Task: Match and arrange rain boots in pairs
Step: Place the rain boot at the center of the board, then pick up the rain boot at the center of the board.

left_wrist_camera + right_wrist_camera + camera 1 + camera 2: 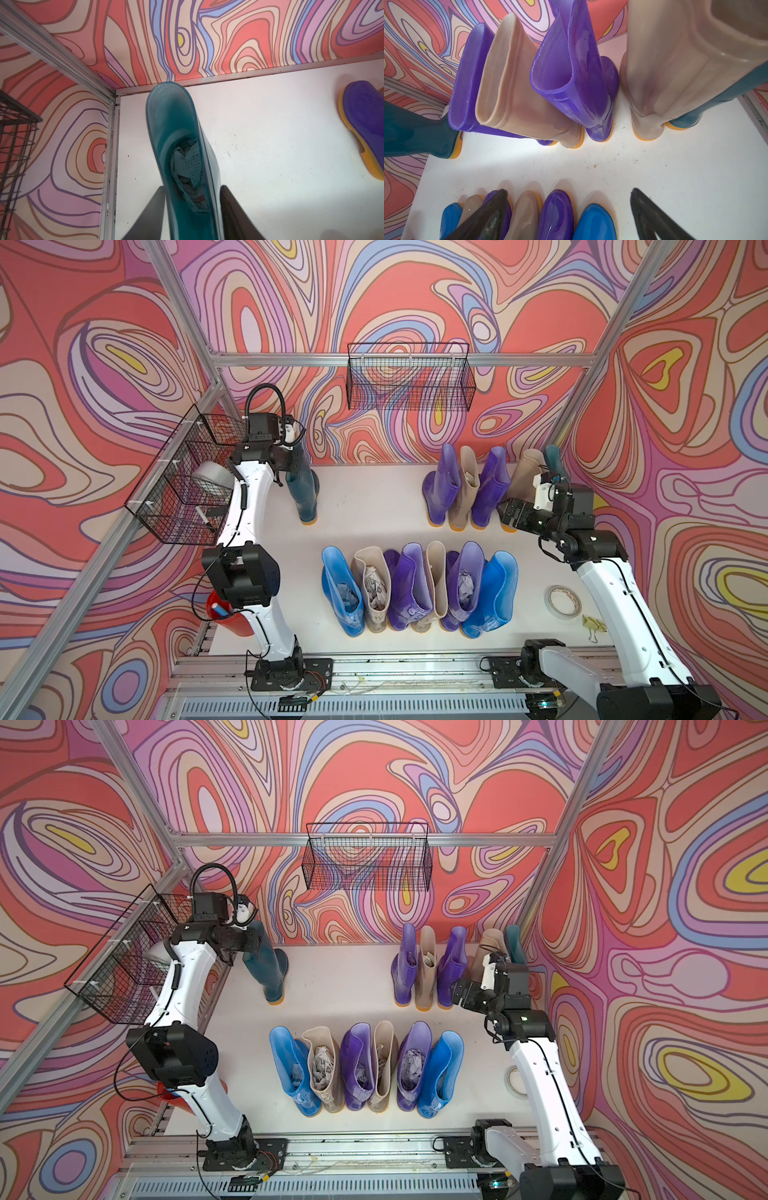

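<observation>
Top views: a white counter (374, 506), walled in by swirling red, pink and purple panels, holds twelve rain boots (409, 593). Every boot stands upright, long axis vertical, opening facing up.

At the far left, near the back corner, a teal boot (306, 493) with an orange sole stands alone, well apart from the others. Its toe shows to the right of the shaft. The left hand (192, 187) hangs over its top. In the left wrist view the two dark fingers (151, 212) are partly open, one on each side of the shaft just below the rim. A thin gap shows beside one finger, so the hand is not clamped on the boot. Crumpled printed paper (191, 164) is stuffed inside the shaft.

Toward the middle, a front row (436, 585) of six boots stands side by side, touching. In order they are bright blue, beige, purple, beige, purple and bright blue. Their toes point to the back wall and their heels to the robot.

Behind it and further right, a back row (465, 493) of five boots runs purple, beige, purple, beige. It ends with a second teal boot (555, 458) against the right wall. These toes also point toward the back wall.

The right hand (508, 512) hovers just in front of that row's right end. Its fingers (650, 216) are spread wide and hold nothing.

A roll of tape (563, 601) lies flat near the counter's right edge.
</observation>
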`<action>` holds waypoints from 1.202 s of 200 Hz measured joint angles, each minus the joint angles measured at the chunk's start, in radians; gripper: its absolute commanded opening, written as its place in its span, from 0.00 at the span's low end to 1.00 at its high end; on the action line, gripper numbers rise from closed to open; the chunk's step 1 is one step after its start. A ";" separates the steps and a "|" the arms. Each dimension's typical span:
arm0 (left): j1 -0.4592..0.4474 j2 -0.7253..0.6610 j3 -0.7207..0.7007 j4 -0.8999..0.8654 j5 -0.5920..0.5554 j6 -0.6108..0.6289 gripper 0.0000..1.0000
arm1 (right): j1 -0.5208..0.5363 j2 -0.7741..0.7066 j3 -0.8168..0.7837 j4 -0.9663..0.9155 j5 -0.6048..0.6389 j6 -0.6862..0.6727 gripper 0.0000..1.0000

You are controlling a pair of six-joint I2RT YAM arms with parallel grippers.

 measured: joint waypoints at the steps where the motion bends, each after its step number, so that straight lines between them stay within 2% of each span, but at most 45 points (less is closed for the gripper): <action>1: 0.000 -0.002 0.000 0.000 0.001 0.000 0.58 | 0.000 0.000 0.000 0.000 0.000 0.000 0.94; 22: 0.000 -0.028 0.003 0.002 0.011 -0.003 0.64 | 0.000 0.007 0.000 0.000 -0.001 0.000 0.94; 77: 0.000 -0.050 0.098 -0.018 0.032 -0.039 0.68 | 0.000 0.024 0.050 -0.008 -0.001 -0.003 0.94; 113: -0.007 -0.088 0.181 -0.058 0.032 -0.116 0.69 | 0.000 0.075 0.210 -0.084 0.034 -0.046 0.94; 135: -0.054 -0.151 0.171 -0.086 0.004 -0.166 0.69 | 0.000 0.129 0.331 -0.134 0.067 -0.081 0.94; 155: -0.139 -0.232 0.105 -0.089 -0.015 -0.204 0.69 | 0.000 0.182 0.409 -0.176 0.107 -0.105 0.94; 184: -0.254 -0.376 -0.071 -0.068 -0.009 -0.267 0.69 | -0.004 0.256 0.479 -0.229 0.192 -0.136 0.92; 220: -0.291 -0.550 -0.318 0.012 0.040 -0.360 0.70 | -0.039 0.341 0.557 -0.273 0.246 -0.165 0.91; 240: -0.304 -0.616 -0.407 0.043 0.062 -0.397 0.70 | -0.068 0.378 0.594 -0.291 0.250 -0.178 0.91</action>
